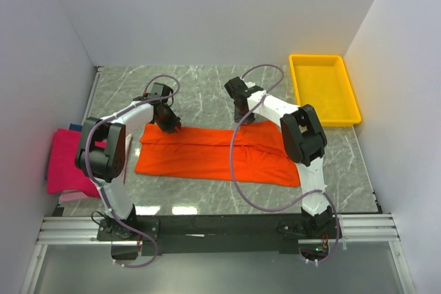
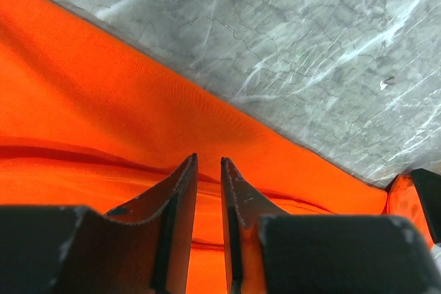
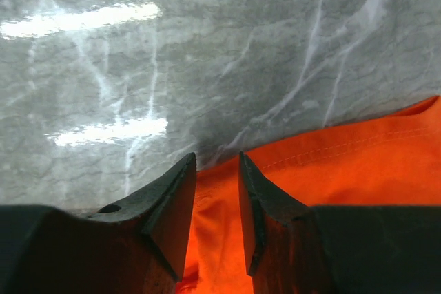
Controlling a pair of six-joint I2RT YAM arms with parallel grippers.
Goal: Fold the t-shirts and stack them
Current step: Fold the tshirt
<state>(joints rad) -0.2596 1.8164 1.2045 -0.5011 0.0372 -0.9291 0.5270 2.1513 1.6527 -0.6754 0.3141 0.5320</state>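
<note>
Left of the orange t-shirt (image 1: 207, 160), only the top view shows a pink t-shirt (image 1: 67, 160). Wrist views show the right gripper (image 3: 217, 158) with jaws apart at the orange edge. The narrow-set left gripper (image 2: 207, 159) is not gripping.

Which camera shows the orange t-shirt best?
The top external view: the whole orange t-shirt, a long band on the table. The left wrist view shows only a creased patch; the right wrist view only one hemmed edge.
</note>
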